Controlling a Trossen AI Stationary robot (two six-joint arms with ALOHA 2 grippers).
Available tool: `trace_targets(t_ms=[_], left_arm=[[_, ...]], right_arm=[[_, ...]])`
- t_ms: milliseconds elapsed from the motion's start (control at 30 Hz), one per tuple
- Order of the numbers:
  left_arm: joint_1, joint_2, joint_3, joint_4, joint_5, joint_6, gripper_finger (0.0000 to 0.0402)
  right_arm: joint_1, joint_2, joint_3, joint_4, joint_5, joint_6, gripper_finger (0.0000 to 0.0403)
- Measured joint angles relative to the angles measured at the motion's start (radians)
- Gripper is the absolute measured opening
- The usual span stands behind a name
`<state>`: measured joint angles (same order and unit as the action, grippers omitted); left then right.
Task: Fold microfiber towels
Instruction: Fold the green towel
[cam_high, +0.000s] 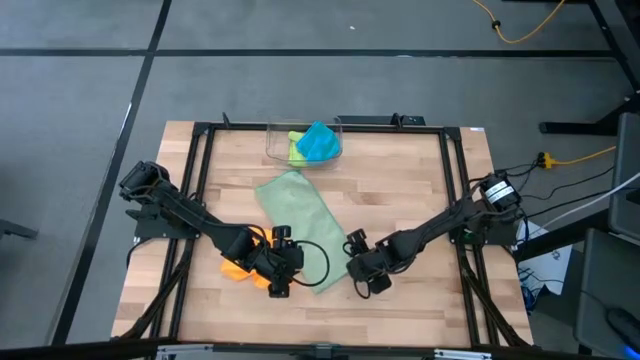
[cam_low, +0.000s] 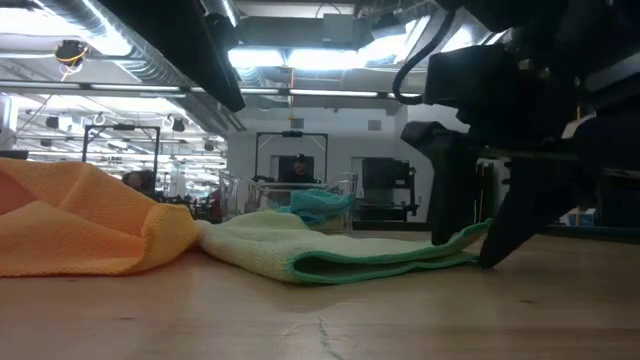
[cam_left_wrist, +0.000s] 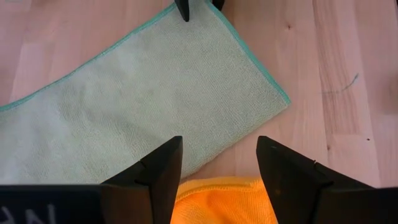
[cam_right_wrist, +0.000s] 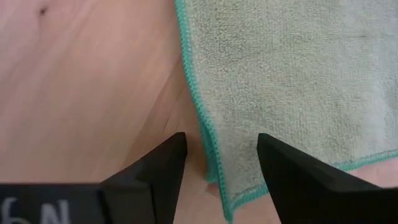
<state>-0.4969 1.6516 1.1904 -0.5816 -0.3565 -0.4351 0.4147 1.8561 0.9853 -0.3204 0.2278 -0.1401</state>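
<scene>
High view: take the sage towel (cam_high: 300, 225) as your ref. It lies as a long folded strip mid-table, running diagonally. The clear bin (cam_high: 303, 143) sits past its far end and holds the lime towel (cam_high: 295, 150) and blue towel (cam_high: 320, 141), parked there prob. to wait their turn. The orange towel (cam_high: 237, 268) is bunched just beside the strip's near end, under the L arm. L gripper (cam_high: 277, 283) is at the strip's near-left edge; R gripper (cam_high: 365, 278) is near its near-right corner. Both arms reach in from the table's sides, wrists bent down, a pose suited to taking the near end for the next fold.

Low view: you see the sage strip lying flat, its fold facing the camera, w/ the orange towel touching it. A dark gripper stands at the strip's end; which arm, you can't tell here.

L wrist view: fingers (cam_left_wrist: 160, 169) spread, holding nothing, above the seam where orange meets sage.

R wrist view: fingers (cam_right_wrist: 163, 163) apart, straddling the strip's teal-stitched edge near its corner; nothing pinched yet.
</scene>
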Motion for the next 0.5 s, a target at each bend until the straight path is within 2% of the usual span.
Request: trace_targets(t_ms=[200, 300, 500], left_arm=[[0.0, 0.0, 0.0, 0.0, 0.0, 0.0, 0.0199], [0.0, 0.0, 0.0, 0.0, 0.0, 0.0, 0.0201], [-0.001, 0.0, -0.001, 0.006, 0.005, -0.007, 0.0199]], right_arm=[[-0.037, 0.004, -0.001, 0.01, -0.036, 0.001, 0.0155], [-0.055, 0.005, -0.002, 0.009, -0.078, 0.006, 0.0121], [-0.057, 0.006, -0.002, 0.006, -0.073, 0.007, 0.0049]])
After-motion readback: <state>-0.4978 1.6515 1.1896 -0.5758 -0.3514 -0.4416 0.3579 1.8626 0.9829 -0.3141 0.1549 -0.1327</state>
